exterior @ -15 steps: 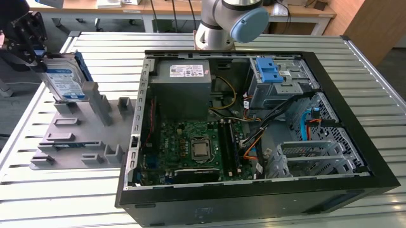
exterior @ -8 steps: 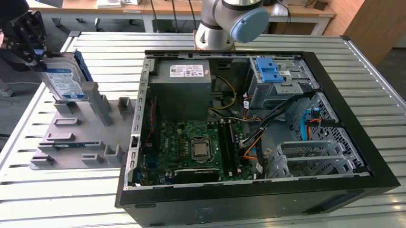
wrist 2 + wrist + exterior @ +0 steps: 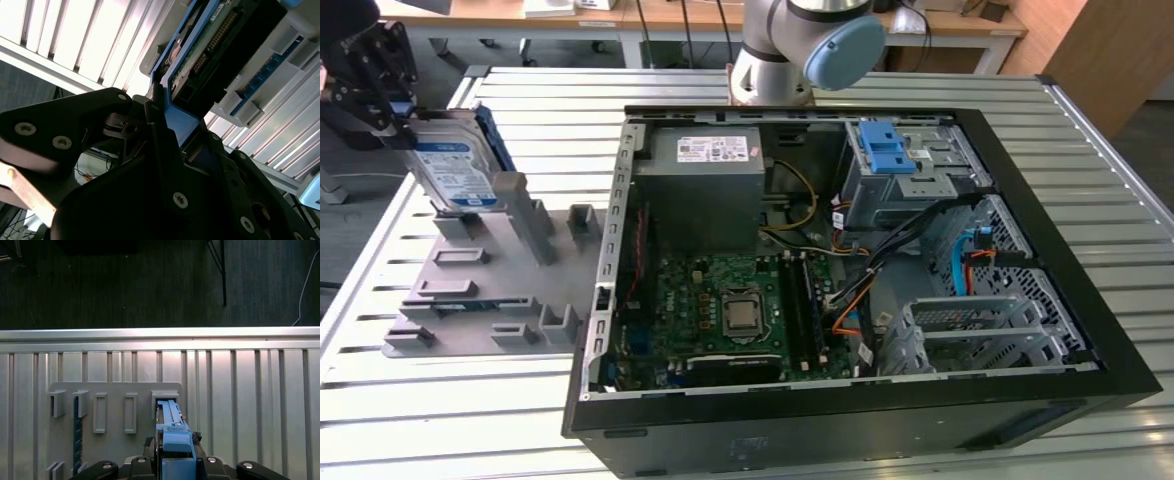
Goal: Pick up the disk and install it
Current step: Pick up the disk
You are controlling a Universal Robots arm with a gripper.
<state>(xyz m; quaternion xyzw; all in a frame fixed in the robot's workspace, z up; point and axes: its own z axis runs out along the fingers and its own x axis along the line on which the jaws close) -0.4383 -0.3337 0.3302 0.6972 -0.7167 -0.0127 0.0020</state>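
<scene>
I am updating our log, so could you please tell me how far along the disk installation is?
Done: the end effector is clamped on the blue frame of the disk, at its top edge. In hand: the disk stands tilted, its lower end at a slot of the grey holder; whether it is free of the slot is unclear. Left: the disk is not yet inside the open computer case.

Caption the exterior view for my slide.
Gripper clamped on the disk, which stands upright at the grey rack, on the exterior view's left of the open computer case.
</scene>
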